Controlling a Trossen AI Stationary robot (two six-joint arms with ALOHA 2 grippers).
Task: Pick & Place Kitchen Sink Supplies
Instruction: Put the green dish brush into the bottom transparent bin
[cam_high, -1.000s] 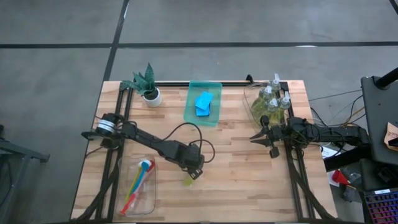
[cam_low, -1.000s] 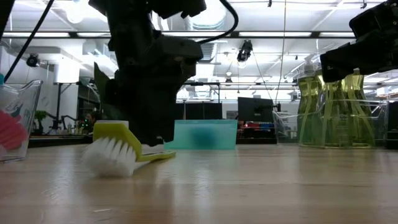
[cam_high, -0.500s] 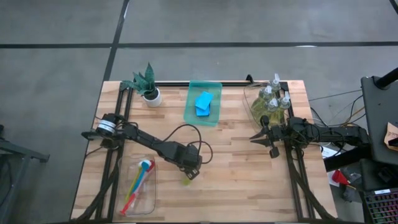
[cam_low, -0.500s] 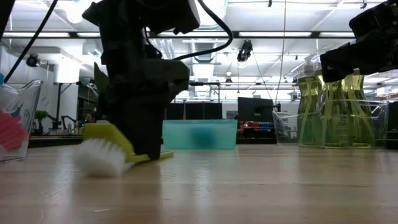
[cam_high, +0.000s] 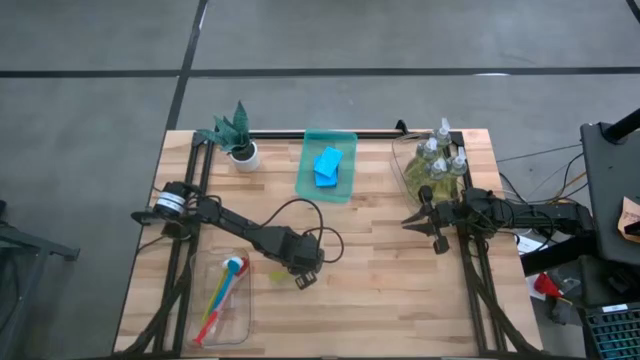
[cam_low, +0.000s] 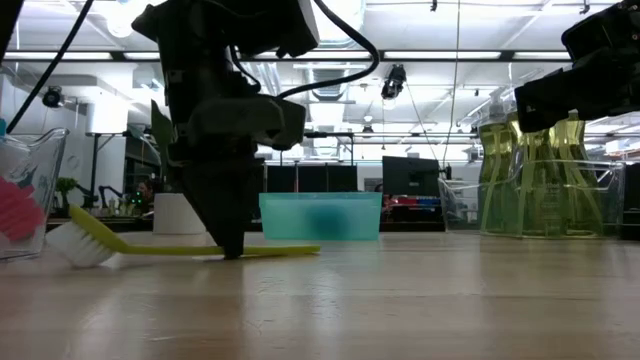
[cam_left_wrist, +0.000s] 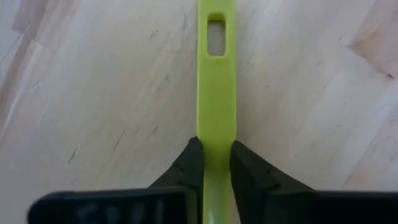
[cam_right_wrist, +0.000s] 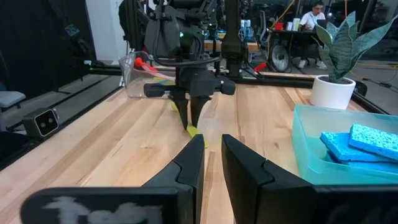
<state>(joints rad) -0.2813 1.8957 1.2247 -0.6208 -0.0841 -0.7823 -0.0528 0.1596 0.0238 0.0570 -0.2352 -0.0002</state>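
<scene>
The yellow-green brush (cam_low: 170, 249) is seen lying flat on the wooden table (cam_high: 400, 270), just beside the clear tray (cam_high: 238, 318). Its slim handle has a slot near the end; white bristles (cam_low: 78, 247) face the tray. The left gripper (cam_left_wrist: 215, 163) is clamped on the handle mid-length. The right gripper (cam_high: 424, 222) hangs near the soap bottles (cam_high: 432, 165), fingers slightly parted, holding nothing.

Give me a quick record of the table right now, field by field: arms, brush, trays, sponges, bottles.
left gripper: shut on yellow-green brush, which lies flat on the table
right gripper: idle beside the soap bottles
clear tray: holds coloured brushes
green tray: holds blue sponges
potted plant: back left corner
</scene>
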